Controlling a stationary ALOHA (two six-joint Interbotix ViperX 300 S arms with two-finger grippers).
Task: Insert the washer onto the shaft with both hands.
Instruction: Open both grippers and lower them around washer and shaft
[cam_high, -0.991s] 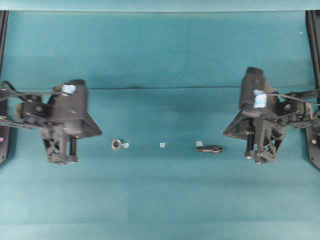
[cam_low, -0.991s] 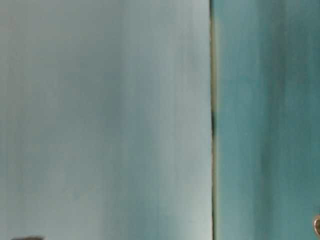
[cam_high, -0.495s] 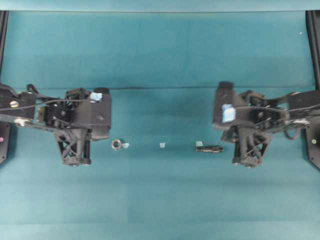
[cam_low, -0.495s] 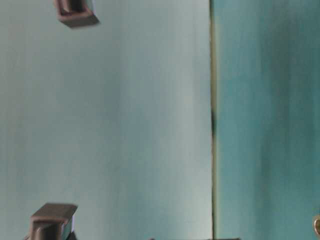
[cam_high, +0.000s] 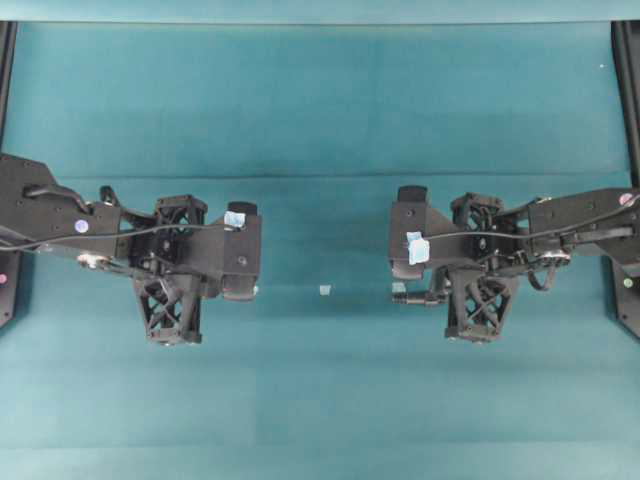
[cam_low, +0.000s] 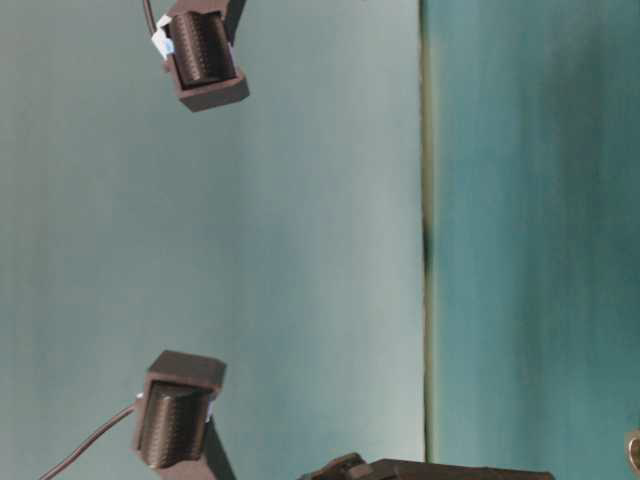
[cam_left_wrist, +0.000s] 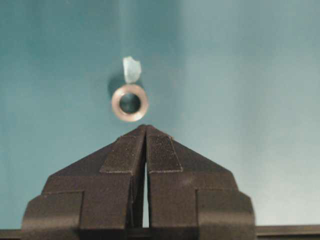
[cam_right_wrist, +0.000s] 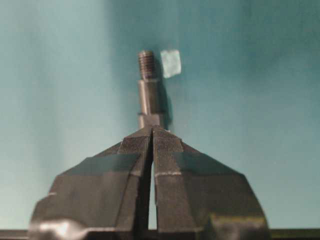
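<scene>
Both end effectors have swung inward, the left (cam_left_wrist: 145, 131) above the washer (cam_left_wrist: 130, 102), the right (cam_right_wrist: 152, 131) above the shaft (cam_right_wrist: 148, 92).

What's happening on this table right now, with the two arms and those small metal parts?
Nothing is picked up yet. The left gripper is shut, its tips just short of the washer, which lies flat on the green table beside a scrap of blue tape. The right gripper is also shut, its tips at the thick end of the shaft, which lies on the table with its threaded end pointing away. Both parts lie untouched and apart.
</scene>
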